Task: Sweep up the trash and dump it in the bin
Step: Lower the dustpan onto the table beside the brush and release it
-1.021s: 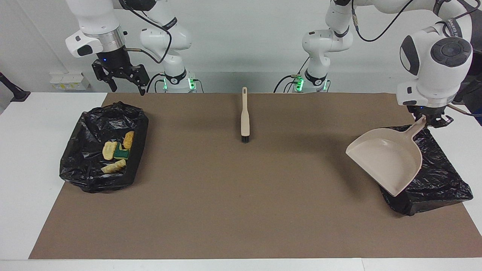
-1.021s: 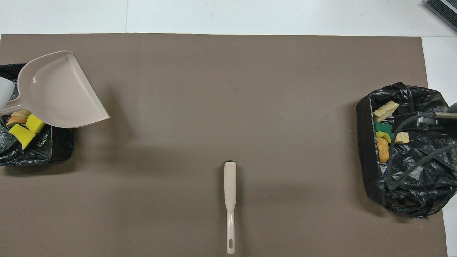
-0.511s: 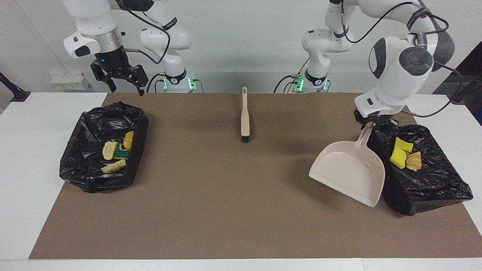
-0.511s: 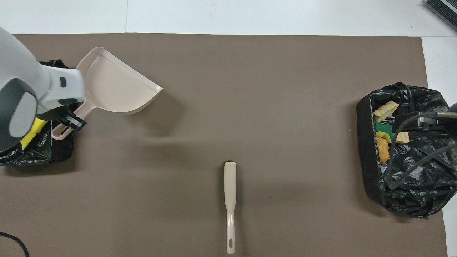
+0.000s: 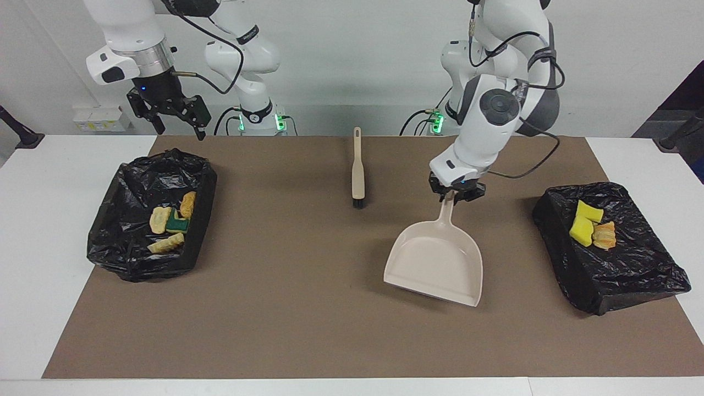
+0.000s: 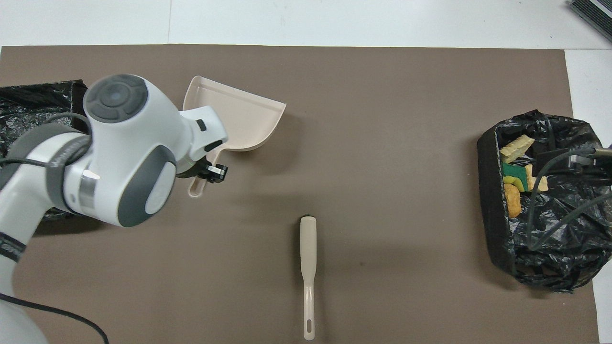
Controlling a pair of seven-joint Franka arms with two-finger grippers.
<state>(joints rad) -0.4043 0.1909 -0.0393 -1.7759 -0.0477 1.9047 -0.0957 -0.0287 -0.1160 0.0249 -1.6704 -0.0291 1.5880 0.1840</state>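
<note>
While the left arm's white housing spreads across the overhead view, it covers most of the bin point(image 6: 43, 95) at the left arm's end of the table, so only a strip of its black liner shows there, and it also hides part of the dustpan's handle. From the facing view that bin point(image 5: 621, 264) lies open to sight, with the trash point(image 5: 589, 228), two bright yellow sponge chunks and a tan-orange lump, resting on the crumpled liner. The left gripper point(image 5: 454, 193) is pinched onto the dustpan's point(image 5: 437, 258) handle, holding the beige pan with its mouth tilted down over the brown mat point(image 5: 308, 308), between the brush and that bin; the pan's inside is bare. Whether its front lip touches the mat cannot be made out. At the right arm's end, a second lined bin point(image 5: 135, 242) holds more pieces point(image 5: 170, 220): pale tan lumps, an orange one and a green-backed sponge, partly crossed by cables in the overhead view. The right gripper point(image 5: 175, 116) hangs above that end of the table with fingers spread, empty, waiting. A beige brush point(image 5: 357, 170) lies flat on the mat, bristles pointing away from the robots.
</note>
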